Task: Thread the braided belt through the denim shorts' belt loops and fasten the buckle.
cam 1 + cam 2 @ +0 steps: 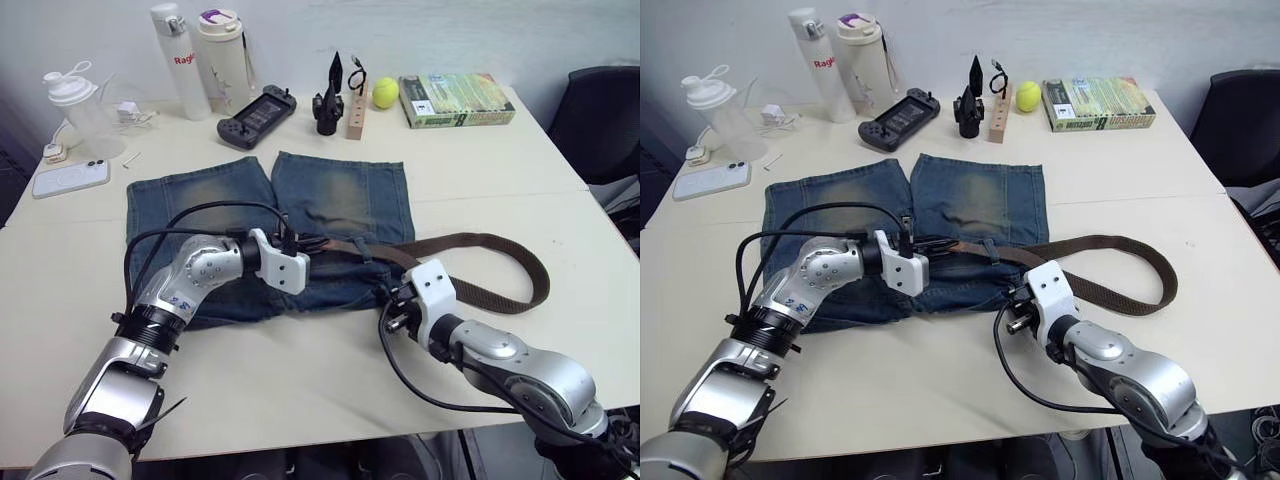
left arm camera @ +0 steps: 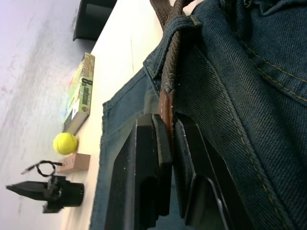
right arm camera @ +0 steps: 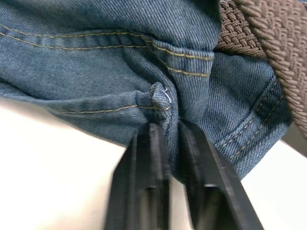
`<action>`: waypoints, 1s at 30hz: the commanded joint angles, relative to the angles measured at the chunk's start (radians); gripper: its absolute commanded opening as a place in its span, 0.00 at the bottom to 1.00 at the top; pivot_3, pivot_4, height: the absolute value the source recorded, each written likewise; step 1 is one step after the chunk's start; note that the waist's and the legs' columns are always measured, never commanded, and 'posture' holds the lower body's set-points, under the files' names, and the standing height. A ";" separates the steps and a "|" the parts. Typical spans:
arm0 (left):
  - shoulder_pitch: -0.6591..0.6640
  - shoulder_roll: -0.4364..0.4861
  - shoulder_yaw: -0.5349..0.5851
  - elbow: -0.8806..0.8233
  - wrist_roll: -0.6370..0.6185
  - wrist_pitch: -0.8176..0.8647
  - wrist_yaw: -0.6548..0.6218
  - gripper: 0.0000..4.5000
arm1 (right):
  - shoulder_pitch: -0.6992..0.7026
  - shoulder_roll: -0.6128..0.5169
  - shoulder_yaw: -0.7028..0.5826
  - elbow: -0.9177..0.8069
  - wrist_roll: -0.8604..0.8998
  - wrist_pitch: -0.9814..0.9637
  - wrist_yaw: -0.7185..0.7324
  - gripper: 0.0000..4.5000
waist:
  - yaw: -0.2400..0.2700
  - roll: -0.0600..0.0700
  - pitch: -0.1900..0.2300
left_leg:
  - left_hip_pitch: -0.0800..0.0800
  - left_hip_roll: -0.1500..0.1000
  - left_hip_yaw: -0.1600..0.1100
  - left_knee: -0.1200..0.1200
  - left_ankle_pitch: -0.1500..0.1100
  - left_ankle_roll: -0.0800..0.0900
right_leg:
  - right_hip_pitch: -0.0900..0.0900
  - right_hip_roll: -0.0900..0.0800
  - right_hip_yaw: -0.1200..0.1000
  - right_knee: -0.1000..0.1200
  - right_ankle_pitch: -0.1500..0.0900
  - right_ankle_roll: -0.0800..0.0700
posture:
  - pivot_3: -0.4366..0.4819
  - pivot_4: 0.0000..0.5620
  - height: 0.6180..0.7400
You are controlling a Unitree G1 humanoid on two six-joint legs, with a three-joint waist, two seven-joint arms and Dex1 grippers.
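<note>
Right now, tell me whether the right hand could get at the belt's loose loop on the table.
Probably yes, but not while busy: the right hand is pinching the denim shorts at the waistband. The braided belt lies uncovered on the table just beside that arm.

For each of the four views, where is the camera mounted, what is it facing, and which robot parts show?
Left and right eye views: head-mounted, facing forward and down at the table; both arms show.
Left wrist view: along the left gripper, pinching the braided belt at a belt loop.
Right wrist view: along the right gripper, clamping the denim shorts at the waistband.
Shared: shorts and belt in all; the tennis ball in the eye and left wrist views.
</note>
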 commanded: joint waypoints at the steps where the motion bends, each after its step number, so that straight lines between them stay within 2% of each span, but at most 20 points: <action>1: -0.023 0.021 0.011 0.011 0.020 -0.040 0.022 0.00 | 0.024 0.029 -0.015 0.031 -0.037 0.063 -0.003 0.00 | 0.000 -0.001 0.000 | 0.000 0.000 -0.001 0.000 0.000 0.000 | 0.001 0.000 -0.001 -0.001 0.000 0.000 | 0.48 0.27 0.87; 5: -0.036 0.060 0.033 0.015 0.037 -0.073 0.045 0.00 | 0.016 0.043 -0.064 0.034 -0.064 0.078 0.006 0.00 | -0.001 -0.002 -0.001 | 0.001 0.000 -0.001 0.000 0.000 0.000 | 0.002 -0.001 -0.001 -0.001 0.000 0.000 | 0.48 0.27 0.87; 11: -0.002 0.171 0.051 -0.020 0.149 -0.198 0.152 0.00 | 0.016 0.009 -0.164 0.024 -0.080 0.102 0.049 0.00 | -0.002 -0.002 -0.001 | 0.001 0.000 -0.001 -0.001 0.000 0.000 | 0.002 -0.001 -0.001 -0.001 0.000 0.000 | 0.48 0.27 0.87; 16: -0.004 0.173 0.066 -0.045 0.214 -0.235 0.256 0.00 | 0.015 0.015 -0.180 0.029 -0.095 0.118 0.071 0.00 | 0.013 -0.003 -0.001 | 0.001 -0.001 -0.002 0.000 0.000 0.001 | 0.002 -0.002 -0.002 -0.001 0.000 0.000 | 0.48 0.27 0.87; 22: 0.005 0.168 0.068 -0.070 0.190 -0.224 0.282 0.00 | 0.018 0.044 -0.187 0.027 -0.108 0.135 0.069 0.00 | 0.018 -0.003 -0.001 | 0.001 -0.001 -0.002 0.000 0.000 0.001 | 0.002 -0.002 -0.002 -0.001 0.000 0.000 | 0.48 0.27 0.87; 27: 0.068 0.282 0.113 -0.028 0.169 -0.245 0.291 0.00 | 0.038 -0.013 -0.235 0.040 -0.145 0.134 0.092 0.00 | 0.016 -0.002 -0.001 | 0.001 0.000 -0.002 0.000 -0.001 0.001 | 0.002 -0.002 -0.001 -0.001 0.000 0.000 | 0.48 0.27 0.87; 30: 0.093 0.310 0.115 -0.027 0.145 -0.235 0.283 0.00 | 0.040 -0.071 -0.272 0.052 -0.157 0.132 0.128 0.00 | 0.016 -0.002 -0.001 | 0.000 0.000 -0.002 0.000 -0.001 0.001 | 0.001 -0.002 -0.001 -0.001 0.000 0.000 | 0.48 0.27 0.87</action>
